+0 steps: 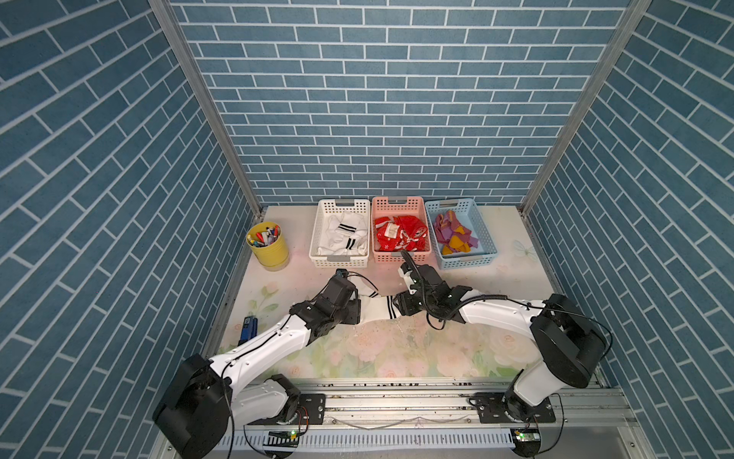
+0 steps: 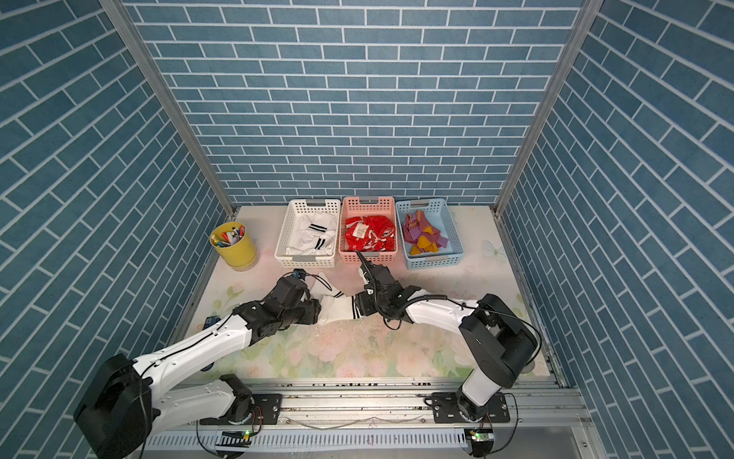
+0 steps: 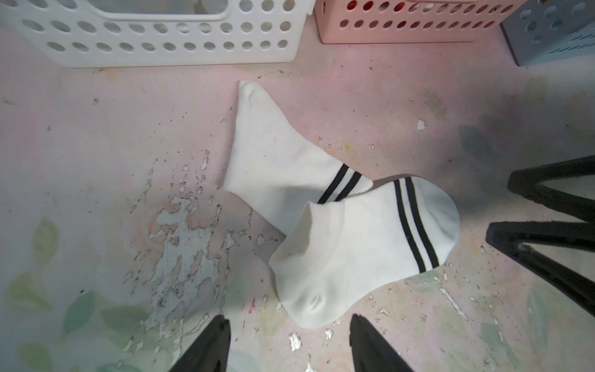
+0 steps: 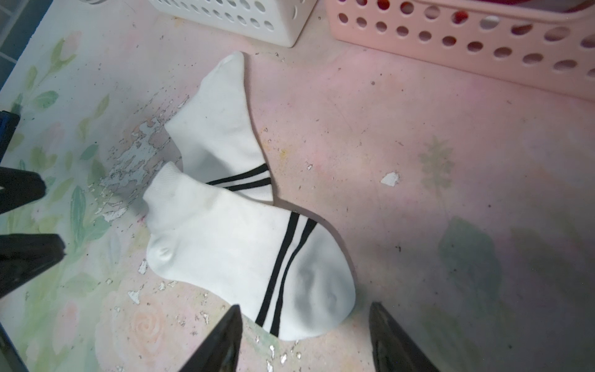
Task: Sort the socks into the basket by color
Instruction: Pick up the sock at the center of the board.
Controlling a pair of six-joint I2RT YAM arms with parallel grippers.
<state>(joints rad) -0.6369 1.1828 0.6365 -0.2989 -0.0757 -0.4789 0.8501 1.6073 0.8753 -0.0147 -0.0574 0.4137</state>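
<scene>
Left gripper (image 3: 288,319): jaws wide apart, clamping nothing; the tips straddle the plain end of the near sock (image 3: 354,244).
Right gripper (image 4: 306,304): jaws wide apart as well, nothing clamped; the tips straddle that sock's banded, rounded end.
Contact: I cannot tell whether either pair of tips touches the fabric.
Near sock: white with two black bands, flat on the table (image 3: 96,128), lying left to right between the two grippers.
Far sock (image 3: 273,154): same kind; its banded end is tucked under the near sock, its other end points far, toward the white basket (image 3: 161,54).
Baskets: white, pink basket (image 1: 376,238) and blue basket (image 1: 488,234) stand in a row at the far edge, holding white socks (image 1: 345,234), red socks (image 1: 401,232) and mauve socks (image 1: 449,230).
Yellow cup (image 1: 272,254): far left, full of pens.
</scene>
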